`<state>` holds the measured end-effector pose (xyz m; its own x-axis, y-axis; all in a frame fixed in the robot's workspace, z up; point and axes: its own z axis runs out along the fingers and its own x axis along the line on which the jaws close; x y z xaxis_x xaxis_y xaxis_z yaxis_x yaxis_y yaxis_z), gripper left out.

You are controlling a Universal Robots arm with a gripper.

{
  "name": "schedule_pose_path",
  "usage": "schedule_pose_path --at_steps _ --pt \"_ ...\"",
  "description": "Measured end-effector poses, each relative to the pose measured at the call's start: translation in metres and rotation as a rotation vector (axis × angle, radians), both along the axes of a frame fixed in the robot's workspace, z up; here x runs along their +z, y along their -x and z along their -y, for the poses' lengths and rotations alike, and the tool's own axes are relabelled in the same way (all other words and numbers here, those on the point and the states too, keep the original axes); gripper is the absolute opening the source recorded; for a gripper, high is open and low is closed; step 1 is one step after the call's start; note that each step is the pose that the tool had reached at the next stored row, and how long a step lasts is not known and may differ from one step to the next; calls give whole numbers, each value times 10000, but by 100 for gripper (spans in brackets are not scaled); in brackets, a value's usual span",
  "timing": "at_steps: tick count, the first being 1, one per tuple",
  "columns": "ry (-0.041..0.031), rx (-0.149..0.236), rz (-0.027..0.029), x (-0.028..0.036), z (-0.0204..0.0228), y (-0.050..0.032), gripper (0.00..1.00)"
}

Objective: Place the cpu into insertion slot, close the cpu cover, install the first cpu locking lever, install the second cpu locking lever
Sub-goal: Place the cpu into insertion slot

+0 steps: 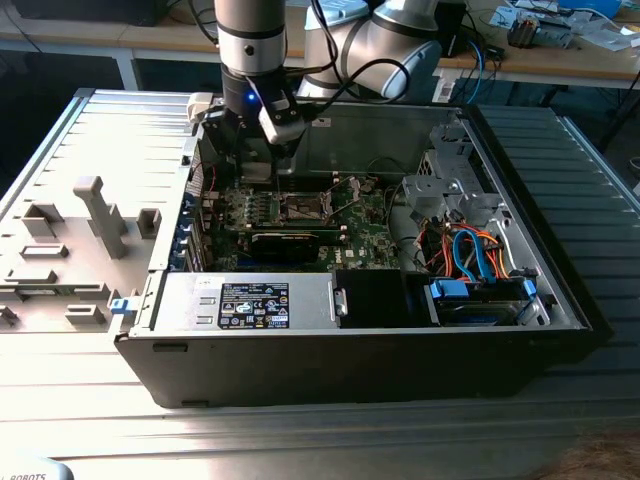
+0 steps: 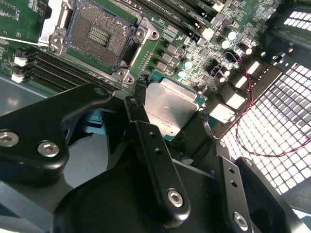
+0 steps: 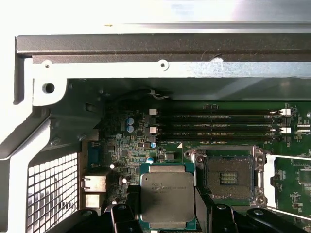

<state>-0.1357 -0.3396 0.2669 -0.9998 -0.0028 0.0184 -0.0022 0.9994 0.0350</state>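
Note:
My gripper (image 1: 256,168) reaches down into the open computer case and is shut on the cpu (image 2: 171,109), a flat square chip with a dull silver top. Black fingers (image 2: 137,114) press on two opposite edges of the chip, which also appears in the first wrist view (image 3: 164,196). The insertion slot (image 3: 228,176) lies bare and dark in its silver frame on the green board, right beside the held chip (image 2: 99,33). In the exterior view the slot (image 1: 303,207) is just to the right of the gripper. The cpu cover (image 3: 268,180) stands swung open at the slot's far side.
Black memory slots (image 3: 218,127) run along the board past the slot. A long black card (image 1: 285,241) lies in front of it. Case walls (image 1: 400,130), a perforated back panel (image 3: 48,189), a drive cage with orange and blue cables (image 1: 470,250) and a grey fixture plate (image 1: 70,240) surround the area.

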Motion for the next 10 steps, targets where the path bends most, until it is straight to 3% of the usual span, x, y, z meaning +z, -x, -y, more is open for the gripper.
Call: schedule_pose_path --at_steps 10 --pt "0 0 -1 0 -10 39 54"
